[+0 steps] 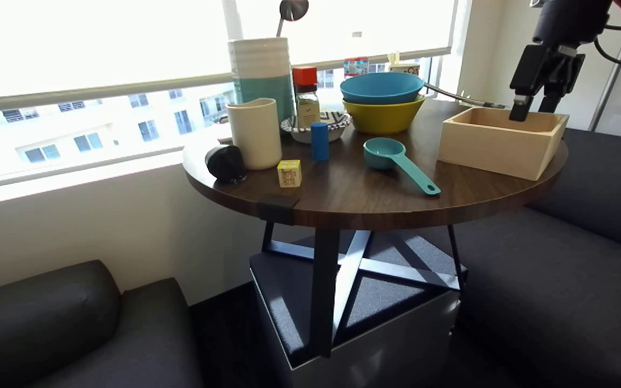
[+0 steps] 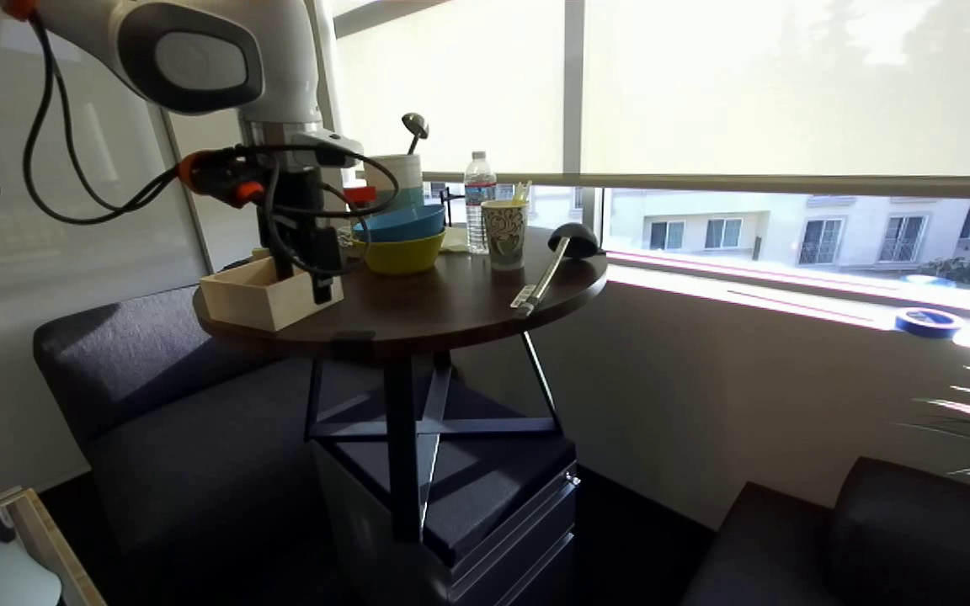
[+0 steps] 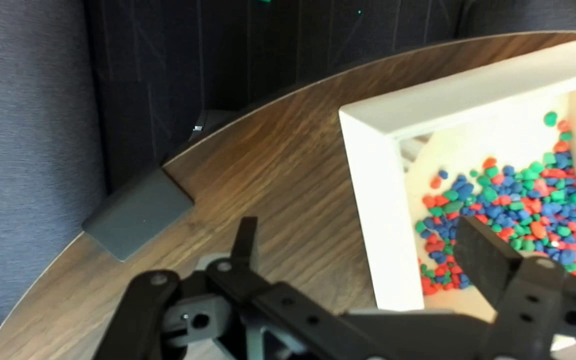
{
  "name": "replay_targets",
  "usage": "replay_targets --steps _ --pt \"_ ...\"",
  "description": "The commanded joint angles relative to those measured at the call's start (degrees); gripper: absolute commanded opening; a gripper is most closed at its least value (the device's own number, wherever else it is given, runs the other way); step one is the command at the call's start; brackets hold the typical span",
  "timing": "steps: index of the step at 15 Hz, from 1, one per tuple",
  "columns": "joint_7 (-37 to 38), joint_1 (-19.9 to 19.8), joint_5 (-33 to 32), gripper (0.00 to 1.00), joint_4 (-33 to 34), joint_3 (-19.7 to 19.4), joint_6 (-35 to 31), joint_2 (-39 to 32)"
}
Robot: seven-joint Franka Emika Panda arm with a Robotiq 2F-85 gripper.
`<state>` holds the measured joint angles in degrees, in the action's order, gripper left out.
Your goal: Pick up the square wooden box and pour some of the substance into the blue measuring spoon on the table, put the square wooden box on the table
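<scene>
Round brown table (image 1: 343,189); window (image 1: 122,126) alongside

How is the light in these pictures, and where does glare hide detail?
In an exterior view, the window blinds glare white, almost without detail, and sunlight stripes the dark cushion under the table; in both exterior views, the floor is nearly black; in the wrist view, a wall of the square wooden box bleaches almost white, but the coloured bits inside show clearly.

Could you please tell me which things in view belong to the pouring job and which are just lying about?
For the job:
square wooden box
coloured pieces inside it
blue measuring spoon
table

Just lying about, among others:
yellow bowl
blue bowl
paper cup
water bottle
blue cylinder
yellow-topped cube
</scene>
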<state>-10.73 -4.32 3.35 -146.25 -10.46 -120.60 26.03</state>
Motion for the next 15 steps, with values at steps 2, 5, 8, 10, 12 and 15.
replay_targets --steps 2,5,8,10,12,15 --pt "1.0 -0.2 2.0 1.0 0.0 0.2 1.0 -1.5" --pt "1.8 -0.4 2.4 0.94 -0.1 0.2 1.3 -2.1" --pt "2.8 -0.4 2.9 0.59 0.2 0.3 1.1 -2.9" --pt "3.3 -0.5 3.0 0.44 0.3 0.4 1.0 -3.2" --pt "3.6 -0.5 3.3 0.3 0.3 0.3 0.8 -3.4" --pt "3.5 -0.4 4.4 0.09 0.4 0.1 0.6 -3.5"
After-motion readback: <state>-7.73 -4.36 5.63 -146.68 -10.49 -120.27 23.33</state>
